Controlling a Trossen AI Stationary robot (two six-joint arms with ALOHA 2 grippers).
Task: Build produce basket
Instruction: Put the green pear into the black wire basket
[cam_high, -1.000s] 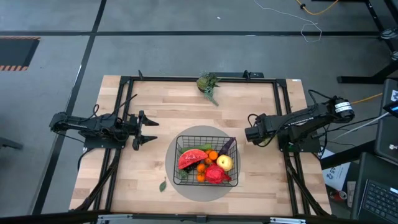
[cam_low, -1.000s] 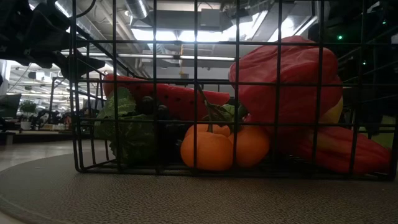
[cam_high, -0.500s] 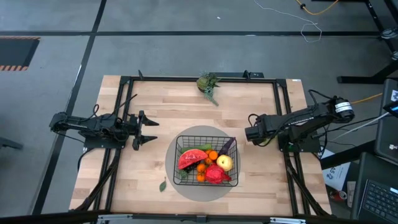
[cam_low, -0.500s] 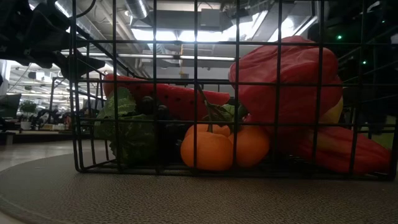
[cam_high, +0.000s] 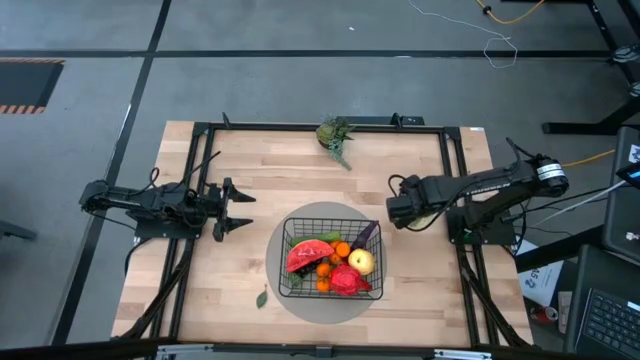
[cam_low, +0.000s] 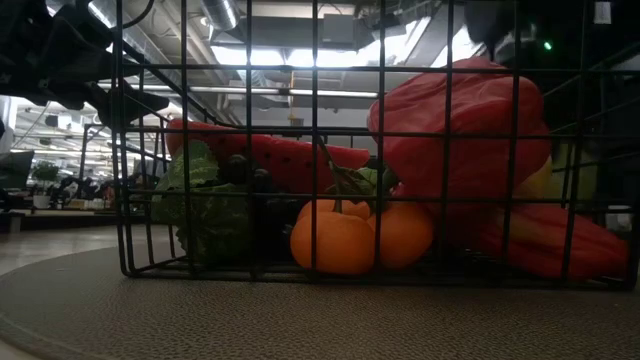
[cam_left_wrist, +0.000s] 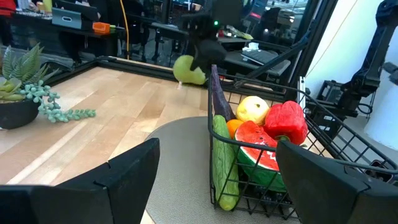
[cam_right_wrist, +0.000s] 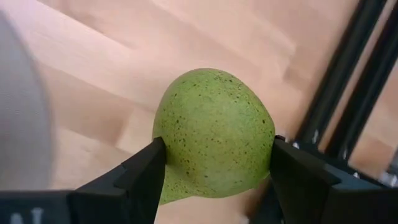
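The black wire basket (cam_high: 284, 262) sits on a round grey mat (cam_high: 325, 211). In it lie a watermelon slice (cam_high: 306, 254), oranges (cam_high: 331, 266), a red pepper (cam_high: 347, 280), a yellow fruit (cam_high: 361, 262), an eggplant (cam_high: 365, 235) and a cucumber (cam_left_wrist: 222, 163). My right gripper (cam_high: 396, 210) hovers just right of the basket's far right corner, shut on a green pear (cam_right_wrist: 214, 134). The left wrist view also shows the pear (cam_left_wrist: 188, 70). My left gripper (cam_high: 240, 208) waits open, left of the basket. My right gripper pinches the green pear across its wide body (cam_right_wrist: 177, 149), one finger (cam_right_wrist: 142, 171) on each flank. The fingers come from above, pointing down at the table. The pear is lifted clear of the wood and hangs below the gripper.
A small potted plant (cam_high: 335, 134) stands at the table's far edge. A loose green leaf (cam_high: 262, 297) lies near the mat's near left side. Black frame rails (cam_high: 455, 170) run along both table sides. Bare wood lies between the plant and the basket.
My right gripper has moved a little toward the table's left, closer to the basket, carrying the pear with it. The left arm and the basket's contents have stayed still.
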